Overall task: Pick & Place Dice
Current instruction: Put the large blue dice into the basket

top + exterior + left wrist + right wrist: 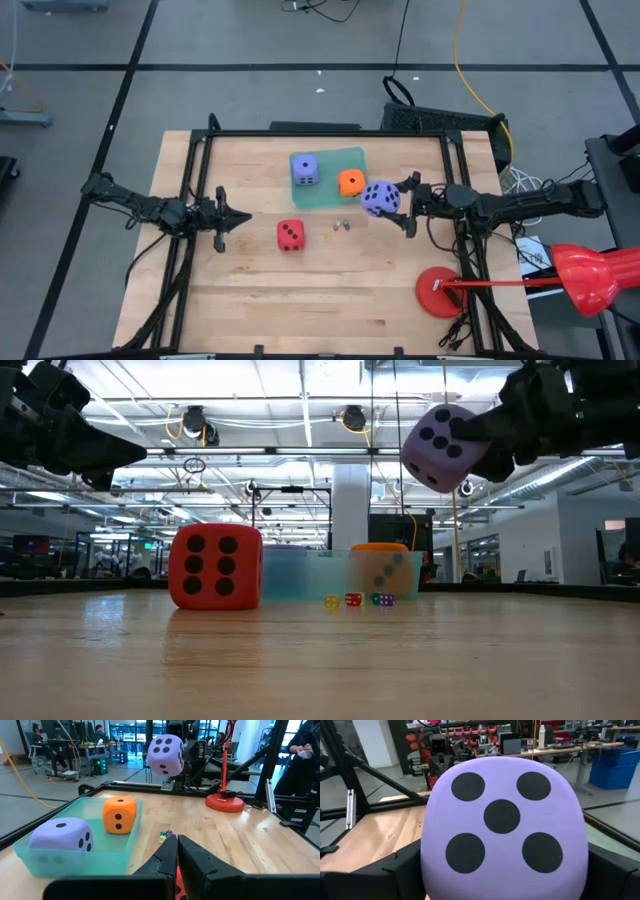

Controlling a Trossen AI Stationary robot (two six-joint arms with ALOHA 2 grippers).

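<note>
Right gripper [404,203] clamps purple die [379,198] aloft, seemingly just beside tray [352,155] edge; left gripper [232,217] closed, apart.

The teal tray [352,157] near the far edge of the worktop [260,290] already holds a purple die [305,168] and an orange die [351,182], leaving bare floor between them and along its near side. Beside its right edge, the right hand [401,205] hangs with a second purple die [379,198]. The red die [290,234] and some tiny dice [340,225] stand before the tray; the near half lies open.
</note>
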